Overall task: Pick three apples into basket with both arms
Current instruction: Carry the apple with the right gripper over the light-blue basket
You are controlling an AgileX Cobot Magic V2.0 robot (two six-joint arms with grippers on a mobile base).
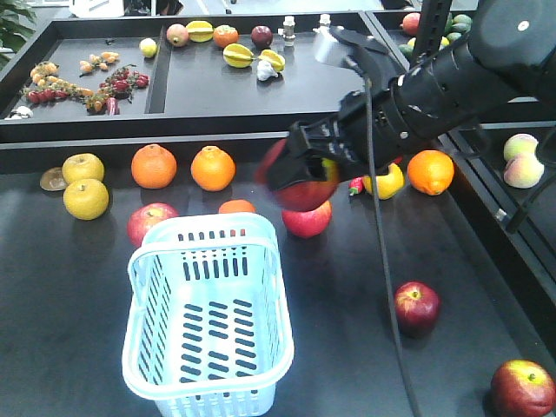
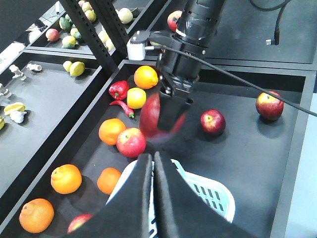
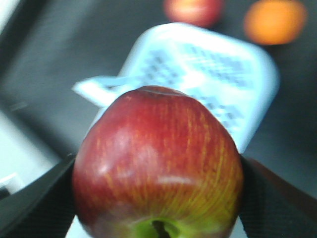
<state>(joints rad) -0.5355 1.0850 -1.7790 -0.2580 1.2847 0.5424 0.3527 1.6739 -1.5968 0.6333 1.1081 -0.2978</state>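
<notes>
Here the right gripper [image 1: 304, 178] is clenched on a glossy dark red apple [image 1: 308, 198], its black fingers [image 3: 39, 198] pressing the fruit from both sides. The right wrist view shows the yellowish-green patch round the stem turned toward the camera. This apple hangs in the air, clear of the black tabletop [image 1: 69, 347], just beyond the far right corner of the pale blue slotted plastic basket [image 1: 205, 228] and not yet over its opening. It looks blurred in the front and left wrist views. In the front view it overlaps a lighter pinkish-red apple [image 1: 306, 224] that lies on the table close to the basket's far rim. The basket stands upright at the near left of the table. The left gripper [image 2: 151, 161] shows at the bottom of its own wrist view, fingers pressed together with nothing between them, above the basket's rim. A second dark red apple [image 1: 417, 307] rests on the table to the right of the basket, well apart from it. A third dark red apple [image 1: 521, 388] sits at the near right corner. Another pinkish-red apple [image 1: 152, 221] lies just past the basket's far left corner, and two round oranges [image 1: 154, 165] sit side by side farther back.
</notes>
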